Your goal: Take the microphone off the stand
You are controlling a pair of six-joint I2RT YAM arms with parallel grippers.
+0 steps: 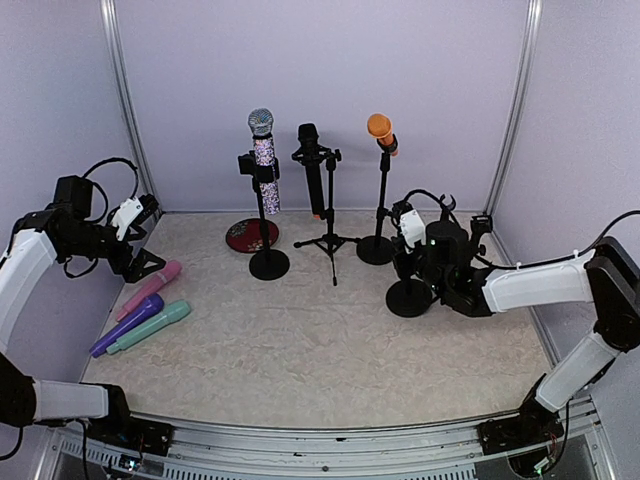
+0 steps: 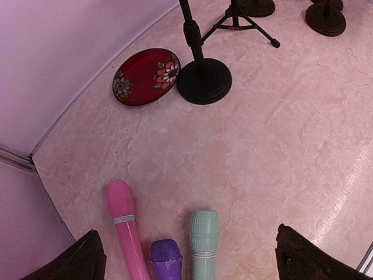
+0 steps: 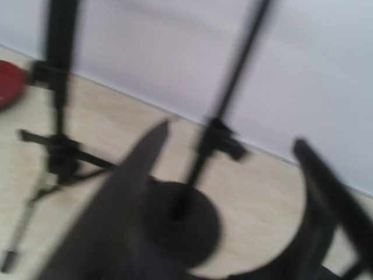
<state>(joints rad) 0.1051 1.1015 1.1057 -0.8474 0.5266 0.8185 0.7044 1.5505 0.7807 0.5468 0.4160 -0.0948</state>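
Three microphones stand in holders at the back: a glitter microphone [image 1: 264,158] with a silver head, a black microphone [image 1: 311,165] on a tripod stand [image 1: 330,240], and an orange microphone [image 1: 380,131] on a round-based stand [image 1: 376,249]. My right gripper [image 1: 405,228] is nearly closed, well above the table beside the orange microphone's stand. In the blurred right wrist view the gripper [image 3: 231,135] faces a stand pole [image 3: 204,157] and its round base [image 3: 180,224]. My left gripper [image 1: 150,235] is open and empty above loose microphones; in its wrist view the gripper [image 2: 192,262] has its jaws spread wide.
Pink [image 2: 125,224], purple [image 2: 166,255] and teal [image 2: 204,239] microphones lie on the table at the left. A red flowered plate [image 2: 145,76] lies beside the glitter microphone's stand base [image 2: 204,80]. Another black round base [image 1: 410,297] sits under my right wrist. Walls close the back and sides.
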